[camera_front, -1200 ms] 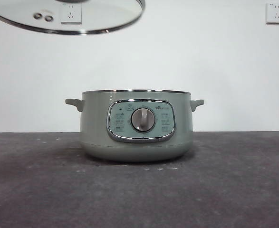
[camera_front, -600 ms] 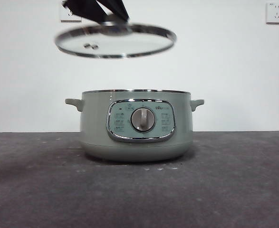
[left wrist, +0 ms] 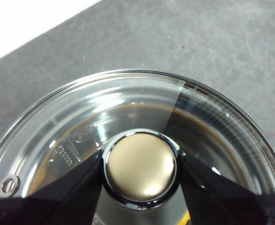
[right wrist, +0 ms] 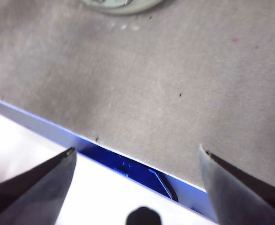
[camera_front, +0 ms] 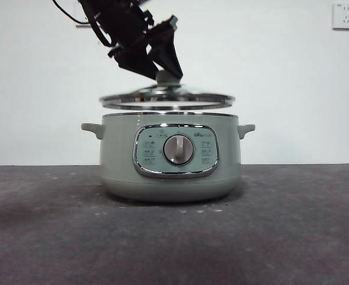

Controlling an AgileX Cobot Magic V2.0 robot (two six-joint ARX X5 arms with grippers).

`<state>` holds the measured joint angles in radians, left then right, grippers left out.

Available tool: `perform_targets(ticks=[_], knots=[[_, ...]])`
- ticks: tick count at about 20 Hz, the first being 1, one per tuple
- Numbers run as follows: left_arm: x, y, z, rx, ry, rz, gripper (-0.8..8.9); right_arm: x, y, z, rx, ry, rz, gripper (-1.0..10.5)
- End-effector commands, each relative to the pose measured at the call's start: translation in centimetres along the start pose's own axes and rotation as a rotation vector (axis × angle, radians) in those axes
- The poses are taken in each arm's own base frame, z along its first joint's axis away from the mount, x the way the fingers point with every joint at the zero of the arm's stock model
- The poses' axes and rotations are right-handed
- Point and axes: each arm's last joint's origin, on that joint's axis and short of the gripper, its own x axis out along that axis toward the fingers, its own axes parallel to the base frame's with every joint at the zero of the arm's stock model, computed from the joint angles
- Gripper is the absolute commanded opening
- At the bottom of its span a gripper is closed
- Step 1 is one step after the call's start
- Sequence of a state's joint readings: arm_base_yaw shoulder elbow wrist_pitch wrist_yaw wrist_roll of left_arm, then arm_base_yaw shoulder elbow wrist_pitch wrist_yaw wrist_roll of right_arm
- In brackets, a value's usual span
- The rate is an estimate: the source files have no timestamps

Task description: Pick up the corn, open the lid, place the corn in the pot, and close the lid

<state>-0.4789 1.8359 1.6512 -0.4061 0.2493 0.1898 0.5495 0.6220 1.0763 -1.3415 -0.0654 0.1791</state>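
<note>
Left gripper (left wrist: 139,168) clamped on the lid's knob (left wrist: 139,164), holding the lid (camera_front: 167,98) level just above the pot (camera_front: 170,155) rim, barely apart. Right gripper (right wrist: 137,161) spread wide and empty over the table (right wrist: 142,79) edge. Corn mostly hidden inside.

Lid (camera_front: 167,98) — lower now (left end effector (camera_front: 167,76) too) — just above pot (camera_front: 169,155).

Pot (camera_front: 170,172) at mid worktop (camera_front: 281,237), lid (camera_front: 167,98) level just above its rim — a thin gap between, left gripper (camera_front: 165,72) on the lid's knob (left wrist: 139,165) from above, right gripper (right wrist: 137,161) apart — over the worktop's edge.
</note>
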Motion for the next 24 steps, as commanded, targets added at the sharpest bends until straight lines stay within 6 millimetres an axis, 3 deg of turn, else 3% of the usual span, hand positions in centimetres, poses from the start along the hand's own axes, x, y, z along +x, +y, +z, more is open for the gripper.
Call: perform_targets(ticks=[1,11,16,18,21,24], knots=[[0.2,-0.2,0.9,0.013,-0.057,-0.004,-0.07,-0.2,-0.1,-0.4,0.027,-0.018,-0.016,4.4],[2.3,-0.5,-0.6,0.001,0.033,0.007,-0.07,-0.2,-0.2,-0.5,0.026,-0.024,-0.028,4.4],[2.4,-0.5,-0.7,-0.004,0.047,0.005,0.02,-0.2,-0.2,-0.5,0.026,-0.025,-0.028,4.4],[2.4,-0.6,-0.9,-0.007,0.061,0.002,0.99,-0.2,-0.2,-0.5,0.025,-0.028,-0.028,4.4],[2.3,-0.5,-0.9,-0.009,0.067,0.003,3.85,-0.2,-0.2,-0.4,0.025,-0.032,-0.027,4.4],[1.9,-0.5,-0.7,-0.008,0.058,0.005,3.87,-0.2,-0.2,-0.4,0.026,-0.032,-0.027,4.4]])
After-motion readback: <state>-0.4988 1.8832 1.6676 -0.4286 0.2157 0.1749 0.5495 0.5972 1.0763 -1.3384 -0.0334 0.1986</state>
